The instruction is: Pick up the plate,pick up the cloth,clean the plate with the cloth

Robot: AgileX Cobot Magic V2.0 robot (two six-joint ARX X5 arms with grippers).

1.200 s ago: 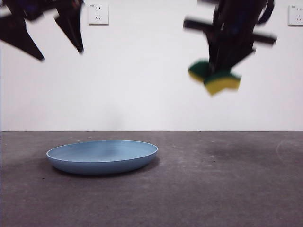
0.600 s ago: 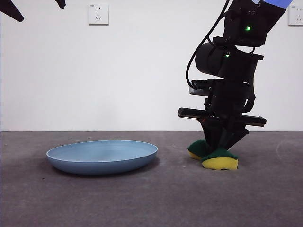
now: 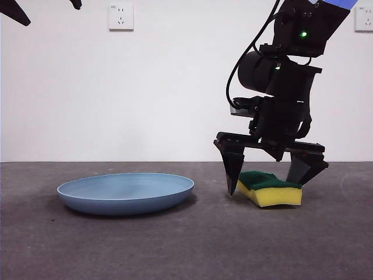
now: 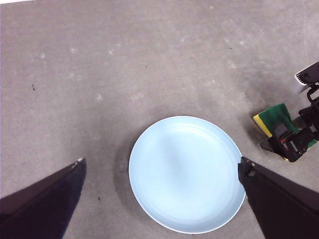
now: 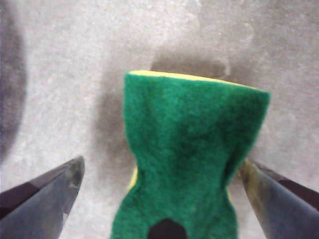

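Straddling the sponge [image 3: 270,189] with jaws spread wide, right tool [image 3: 273,178] low over the counter [image 3: 186,245], one black tapered jaw on each side of the block and neither pressed against it. Lying flat on the counter between those jaws, green scouring layer up, yellow foam beneath, edges wavy and waisted in the middle as the right wrist view shows [image 5: 189,169]. Fuzzy and matted on the green face, smooth and bright on the yellow side. Rising above the tool, a bulky black arm with cables and small green lights.

Hanging high and well apart from that, left tool [image 4: 159,199], jaws also wide apart, showing in the front view only as black tips at the upper corner [image 3: 11,11]. Looking straight down from there onto the plate [image 4: 187,174]: round, shallow, pale blue plastic with a raised rim, faint concentric rings on its inner face, sitting flat and bare on the counter. Resting near the sponge but clear of it in the front view [image 3: 125,192], much wider than the sponge, a soft shadow under its rim.

Spreading beneath everything, a dark grey counter, matte and mottled, lightly speckled. Closing the scene behind, a plain white wall [image 3: 175,87] with one white socket [image 3: 120,17] high up and another [image 3: 364,18] at the far edge.
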